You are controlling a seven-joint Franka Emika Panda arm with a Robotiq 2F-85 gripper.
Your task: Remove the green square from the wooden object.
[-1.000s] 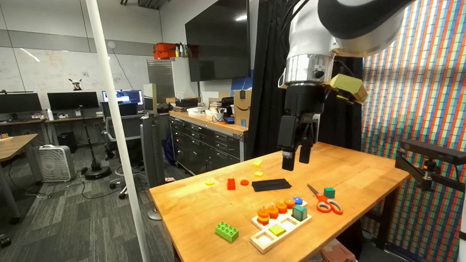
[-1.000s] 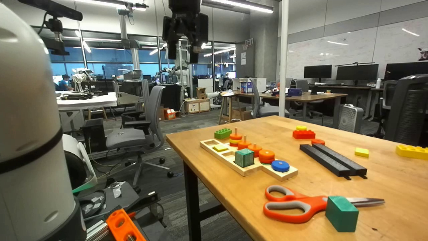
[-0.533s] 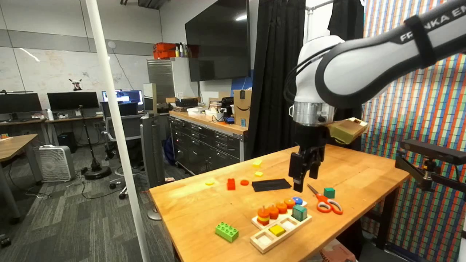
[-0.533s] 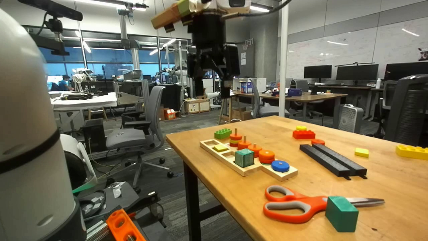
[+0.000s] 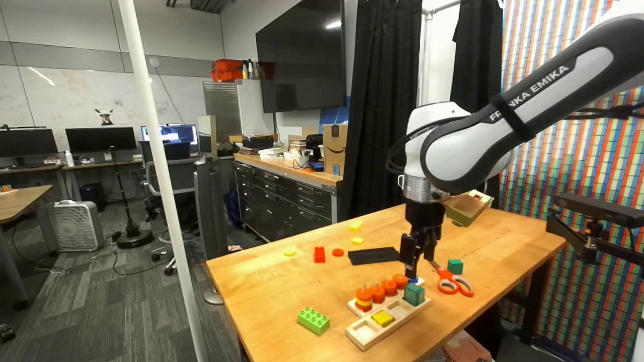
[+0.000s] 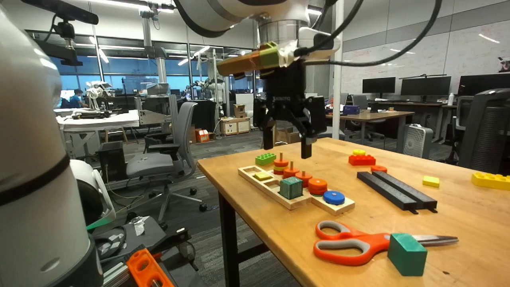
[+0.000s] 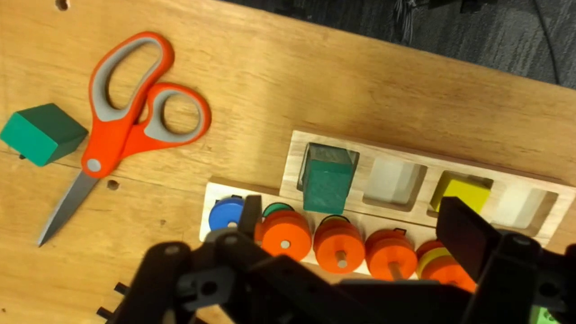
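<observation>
Behind the butcher-block table [image 6: 283, 231] spreads grey office carpet [image 5: 131, 301], and monitors [image 6: 426, 88] stand before a faintly marked whiteboard [image 6: 418, 57]. Several things show only in part: the Panda arm [image 5: 458, 156] runs out of both exterior views, and in an exterior view a yellow studded brick [image 6: 492, 180] is clipped. Above the table hangs the Robotiq gripper [image 6: 287, 152], its fingers set wide apart; in the wrist view they block part of the peg strip [image 7: 211, 193] with its rings [image 7: 288, 229], and only a sliver of the lime studded brick [image 5: 314, 320] peeks from a lower corner. The green square block [image 7: 327, 186] stands upright in the end recess of the pale wooden board [image 7: 365, 173], the recess closest to the orange-handled scissors [image 7: 108, 139]. Its base is sunk out of sight, so how deep it sits cannot be told. One square face points up; the block looks nearly cubic, and which axis is longest I cannot make out. The board's own long axis runs roughly parallel to the closest table edge.
</observation>
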